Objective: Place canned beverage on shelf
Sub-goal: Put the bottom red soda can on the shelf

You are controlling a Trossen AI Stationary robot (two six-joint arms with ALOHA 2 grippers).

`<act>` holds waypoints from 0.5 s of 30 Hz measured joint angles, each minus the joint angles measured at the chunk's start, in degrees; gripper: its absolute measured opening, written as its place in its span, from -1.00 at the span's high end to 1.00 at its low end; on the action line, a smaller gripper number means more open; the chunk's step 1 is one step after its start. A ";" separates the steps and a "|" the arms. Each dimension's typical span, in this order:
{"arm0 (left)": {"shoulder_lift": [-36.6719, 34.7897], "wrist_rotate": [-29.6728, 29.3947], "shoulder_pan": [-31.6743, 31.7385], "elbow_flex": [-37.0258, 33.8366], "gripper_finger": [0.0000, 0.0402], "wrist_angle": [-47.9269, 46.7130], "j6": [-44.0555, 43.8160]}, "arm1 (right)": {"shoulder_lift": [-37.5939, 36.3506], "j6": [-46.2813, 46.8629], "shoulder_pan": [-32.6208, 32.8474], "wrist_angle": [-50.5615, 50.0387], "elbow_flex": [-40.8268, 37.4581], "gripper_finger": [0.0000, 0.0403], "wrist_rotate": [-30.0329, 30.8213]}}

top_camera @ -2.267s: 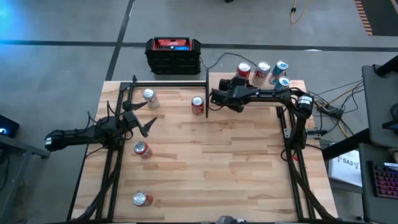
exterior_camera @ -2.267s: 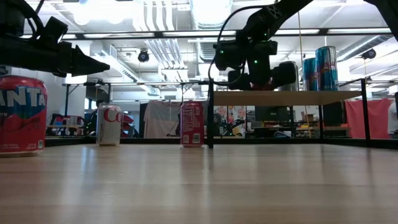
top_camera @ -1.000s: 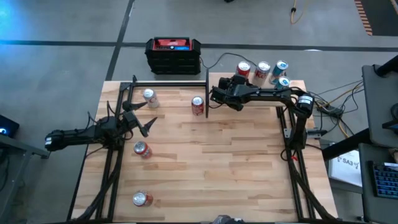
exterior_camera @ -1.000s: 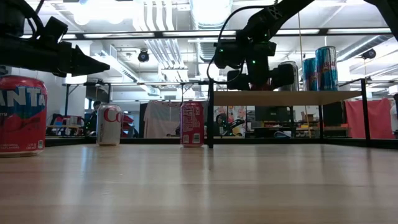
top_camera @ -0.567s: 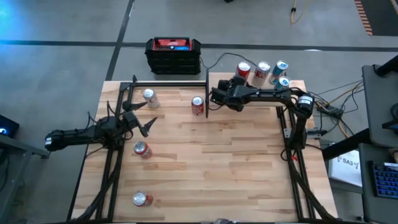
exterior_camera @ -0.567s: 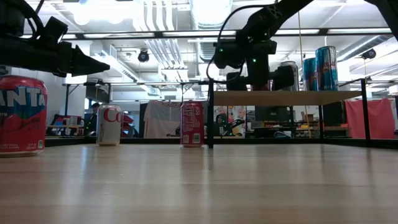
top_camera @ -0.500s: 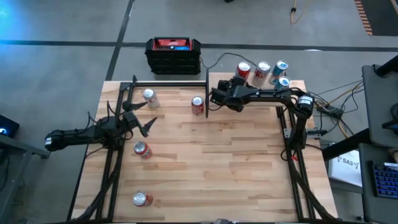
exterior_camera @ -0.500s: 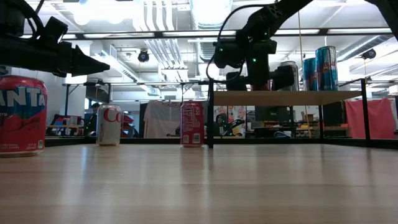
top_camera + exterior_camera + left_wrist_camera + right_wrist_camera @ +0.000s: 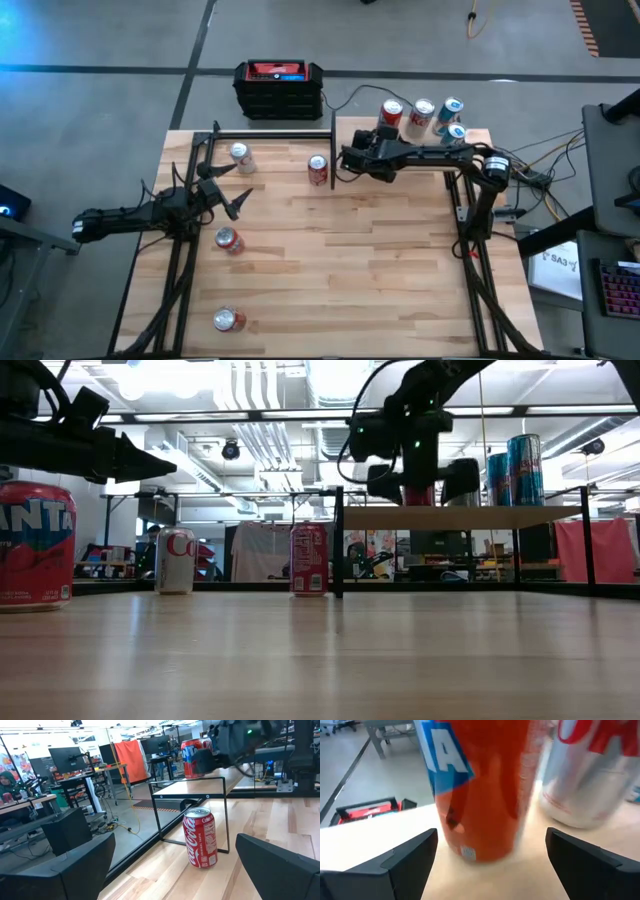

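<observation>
The shelf (image 9: 430, 150), a pale wood board on thin black posts, stands at the table's far right. It carries a red-orange can (image 9: 390, 112) with blue lettering (image 9: 480, 785), a silver can (image 9: 422, 115) and two blue cans (image 9: 453, 118). My right gripper (image 9: 376, 134) hovers over the shelf's left part, open. Its fingers (image 9: 410, 852) stand apart just in front of the red-orange can and touch nothing. My left gripper (image 9: 234, 196) is open and empty above the table's left side, facing a red cola can (image 9: 201, 837) that stands on the tabletop.
On the tabletop stand a silver can (image 9: 240, 155), the red cola can (image 9: 318, 168) by the shelf's left posts, and two more red cans (image 9: 228, 238) (image 9: 228, 320). A black-and-red box (image 9: 279, 85) sits on the floor beyond the far edge. The table's middle and near right are bare wood.
My right gripper has opened a little wider above the shelf. The red-orange can stays standing on the shelf and now shows below the gripper in the low view.
</observation>
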 joint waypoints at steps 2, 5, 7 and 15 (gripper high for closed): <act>-0.02 0.01 0.00 0.00 -0.99 0.02 0.00 | -1.09 0.40 0.81 -1.91 0.00 -0.75 -2.30; -0.02 0.00 0.02 0.01 -0.99 0.01 0.00 | -3.74 0.44 2.07 -3.95 0.00 -0.75 -7.75; -0.02 0.01 0.02 0.01 -0.99 0.02 0.00 | -5.94 0.44 2.90 -5.30 0.00 -0.75 -11.28; 0.00 0.02 0.01 0.00 -0.99 0.00 0.00 | -16.71 -3.81 4.46 -7.23 0.00 -0.75 -28.96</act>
